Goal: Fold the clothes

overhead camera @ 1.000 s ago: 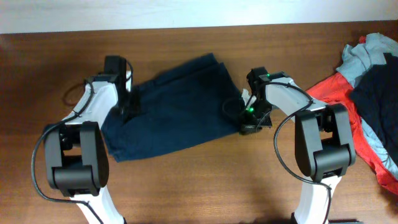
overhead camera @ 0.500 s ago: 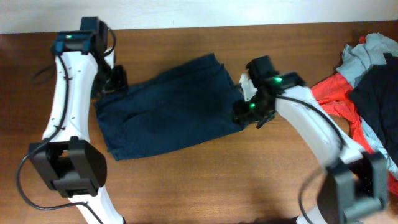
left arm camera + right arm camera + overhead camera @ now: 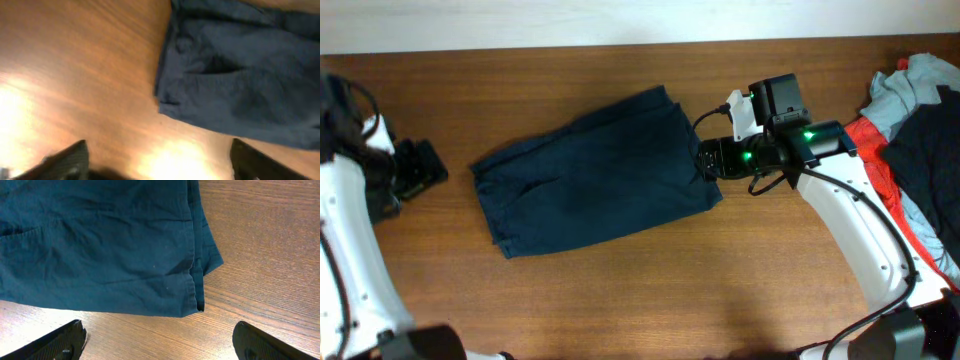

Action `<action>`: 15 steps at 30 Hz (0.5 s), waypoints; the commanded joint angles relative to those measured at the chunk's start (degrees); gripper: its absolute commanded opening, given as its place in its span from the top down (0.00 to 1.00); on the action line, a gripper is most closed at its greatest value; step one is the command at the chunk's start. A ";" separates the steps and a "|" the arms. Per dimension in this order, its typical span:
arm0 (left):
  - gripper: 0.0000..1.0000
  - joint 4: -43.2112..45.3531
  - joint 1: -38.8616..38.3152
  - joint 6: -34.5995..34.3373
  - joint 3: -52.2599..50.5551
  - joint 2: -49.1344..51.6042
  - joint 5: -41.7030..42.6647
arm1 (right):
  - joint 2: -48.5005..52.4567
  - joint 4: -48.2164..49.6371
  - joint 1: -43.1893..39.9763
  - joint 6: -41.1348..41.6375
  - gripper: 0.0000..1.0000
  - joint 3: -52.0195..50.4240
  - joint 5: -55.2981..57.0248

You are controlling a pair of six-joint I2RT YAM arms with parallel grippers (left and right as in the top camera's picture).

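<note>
Your left gripper (image 3: 420, 170) is pulling away to the far left; right gripper (image 3: 712, 160) is backing off the right edge of the shorts (image 3: 590, 185). Both jaws are standing apart; shorts are lying centre-frame, outside both.

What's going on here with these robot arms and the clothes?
It's a clothes-folding job. A dark navy-blue pair of fabric shorts lies flat on the brown wooden table, held by neither hand: the left hand is open off to its left, the right hand open at its right edge. A pile of red-orange, grey and navy garments waits at the right.
</note>
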 commanded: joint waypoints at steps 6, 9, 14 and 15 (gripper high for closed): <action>0.03 17.99 0.83 5.77 -31.39 -0.42 16.22 | 0.46 -1.03 -0.17 -0.55 0.01 0.24 0.24; 0.01 22.32 0.98 5.92 -36.06 -0.42 15.69 | 0.48 -1.73 -0.15 -0.57 0.01 0.24 0.26; 0.01 30.38 2.71 5.90 -43.52 -0.31 16.04 | 0.48 -1.73 -0.15 -0.57 0.01 0.24 0.24; 0.01 31.93 2.95 5.90 -44.94 -0.11 16.70 | 0.48 -1.73 -0.15 -0.57 0.01 0.24 0.24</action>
